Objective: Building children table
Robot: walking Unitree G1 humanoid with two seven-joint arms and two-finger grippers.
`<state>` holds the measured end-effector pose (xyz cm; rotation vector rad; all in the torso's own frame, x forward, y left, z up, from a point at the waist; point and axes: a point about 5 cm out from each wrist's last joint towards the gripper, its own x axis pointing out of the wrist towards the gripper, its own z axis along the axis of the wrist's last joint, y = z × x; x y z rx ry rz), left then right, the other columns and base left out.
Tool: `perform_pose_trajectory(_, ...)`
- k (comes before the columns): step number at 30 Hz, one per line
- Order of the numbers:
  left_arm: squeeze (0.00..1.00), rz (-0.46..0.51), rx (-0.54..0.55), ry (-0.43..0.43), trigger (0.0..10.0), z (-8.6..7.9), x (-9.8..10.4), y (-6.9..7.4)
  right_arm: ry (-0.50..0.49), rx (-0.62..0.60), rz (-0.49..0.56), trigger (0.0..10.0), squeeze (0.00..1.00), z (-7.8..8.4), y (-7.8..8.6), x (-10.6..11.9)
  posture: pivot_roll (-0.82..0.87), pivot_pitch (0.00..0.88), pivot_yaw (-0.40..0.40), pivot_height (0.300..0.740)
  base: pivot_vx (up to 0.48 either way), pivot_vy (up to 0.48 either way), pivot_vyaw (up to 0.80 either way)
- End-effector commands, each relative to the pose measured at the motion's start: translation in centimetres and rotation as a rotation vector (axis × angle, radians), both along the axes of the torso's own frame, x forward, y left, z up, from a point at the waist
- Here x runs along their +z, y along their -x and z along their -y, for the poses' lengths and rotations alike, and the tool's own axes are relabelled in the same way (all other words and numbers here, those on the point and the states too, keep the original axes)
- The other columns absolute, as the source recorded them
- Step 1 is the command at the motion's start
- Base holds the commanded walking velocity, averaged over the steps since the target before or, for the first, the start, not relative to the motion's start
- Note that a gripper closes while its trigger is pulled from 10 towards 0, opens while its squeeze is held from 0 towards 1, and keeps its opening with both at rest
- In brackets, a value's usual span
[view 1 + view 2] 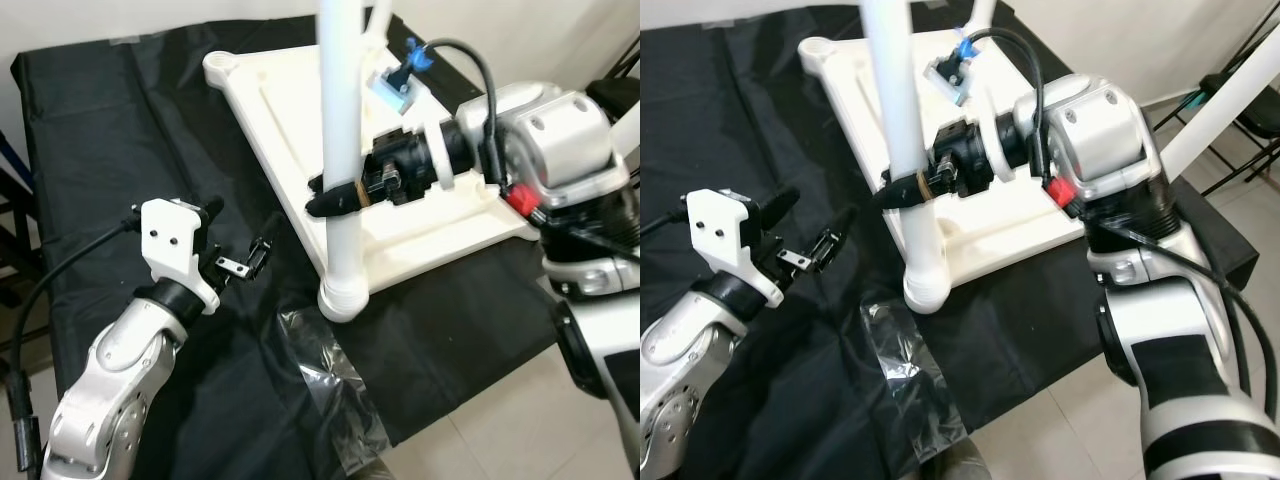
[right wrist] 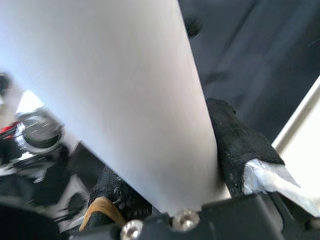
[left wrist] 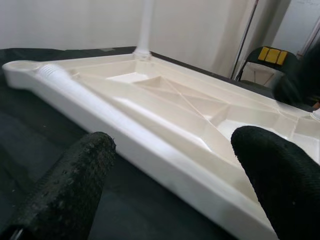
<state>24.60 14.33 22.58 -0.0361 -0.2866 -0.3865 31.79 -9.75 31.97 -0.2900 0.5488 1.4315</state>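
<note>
Black-draped bench (image 1: 120,120), right end effector (image 1: 335,198) clamped on upright white table leg (image 1: 338,120), left end effector (image 1: 240,240) spread, empty.

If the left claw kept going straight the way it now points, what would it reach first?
Most likely the near edge of the upturned tabletop, dead ahead between the open left claw fingers; black cloth lies below that line.

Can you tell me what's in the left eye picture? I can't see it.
The robot's right pincer grips a white table leg standing in the corner of an upside-down white tabletop on a black cloth. Its left pincer hovers open beside it.
</note>
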Motion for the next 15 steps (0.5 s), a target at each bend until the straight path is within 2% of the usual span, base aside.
perform_pose_trajectory(1, 0.00, -0.003, -0.004, 0.008, 10.0, 0.2, -0.3, 0.0, 0.052, 0.011, -0.144, 10.0, 0.00, -0.3, 0.6, -2.9, -0.11, 0.205, -0.128, 0.740, 0.000, 0.000, 0.00)
perform_pose_trajectory(7, 0.00, 0.004, -0.008, 0.013, 10.0, 0.3, -0.3, -0.2, 0.081, 0.021, -0.160, 10.0, 0.00, 0.2, 2.0, -3.4, -0.12, 0.194, -0.129, 0.740, 0.000, 0.000, 0.00)
perform_pose_trajectory(8, 0.00, 0.007, -0.010, 0.014, 10.0, 0.3, -0.2, -0.2, 0.080, -0.010, -0.105, 10.0, 0.00, 0.4, 1.6, -3.2, -0.12, 0.189, -0.129, 0.740, 0.000, 0.000, 0.00)
perform_pose_trajectory(9, 0.00, 0.007, -0.010, 0.014, 10.0, 0.3, -0.2, -0.2, 0.080, -0.010, -0.105, 10.0, 0.00, 0.4, 1.6, -3.2, -0.12, 0.189, -0.129, 0.740, 0.000, 0.000, 0.00)
perform_pose_trajectory(10, 0.00, 0.008, -0.011, 0.016, 10.0, 0.4, -0.2, -0.3, 0.071, -0.049, -0.018, 10.0, 0.00, 0.6, 0.8, -2.7, -0.12, 0.186, -0.129, 0.740, 0.000, 0.000, 0.00)
perform_pose_trajectory(11, 0.00, 0.008, -0.011, 0.016, 10.0, 0.4, -0.2, -0.3, 0.071, -0.049, -0.018, 10.0, 0.00, 0.6, 0.8, -2.7, -0.12, 0.186, -0.129, 0.740, 0.000, 0.000, 0.00)
perform_pose_trajectory(12, 0.00, 0.009, -0.012, 0.016, 10.0, 0.4, -0.3, -0.3, 0.065, -0.080, 0.041, 10.0, 0.00, 0.7, 0.4, -2.4, -0.11, 0.183, -0.129, 0.740, 0.000, 0.000, 0.00)
perform_pose_trajectory(14, 0.00, 0.016, -0.009, 0.024, 10.0, 0.4, -0.1, -0.5, 0.024, -0.230, 0.223, 10.0, 0.00, 1.6, -1.8, -0.2, -0.10, 0.166, -0.129, 0.740, 0.000, 0.000, 0.00)
perform_pose_trajectory(15, 0.00, 0.016, -0.009, 0.024, 10.0, 0.4, -0.1, -0.5, 0.024, -0.230, 0.223, 10.0, 0.00, 1.6, -1.8, -0.2, -0.10, 0.166, -0.129, 0.740, 0.000, 0.000, 0.00)
